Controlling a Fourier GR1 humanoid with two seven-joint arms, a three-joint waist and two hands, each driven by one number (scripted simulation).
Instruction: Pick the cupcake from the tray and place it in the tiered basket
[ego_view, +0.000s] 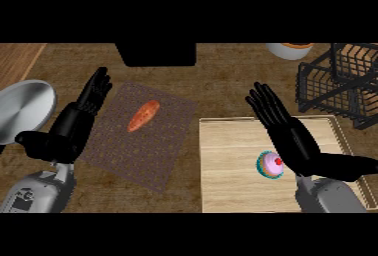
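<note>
cupcake (270, 164) sits on the tray (229, 150) just left of the right hand (284, 127), fingers straight, holding nothing

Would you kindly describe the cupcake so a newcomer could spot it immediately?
Find the pale wooden tray on the counter's right half, in front of the black wire tiered basket. Near its middle, beside the open right hand, sits the small round cupcake: teal wrapper, pink frosting, red dot on top, the tray's only item.

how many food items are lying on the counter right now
2 in plain view. The cupcake sits on the wooden tray, beside the right hand. The orange sweet potato lies on the dark mat. More may be hidden inside the wire basket.
</note>
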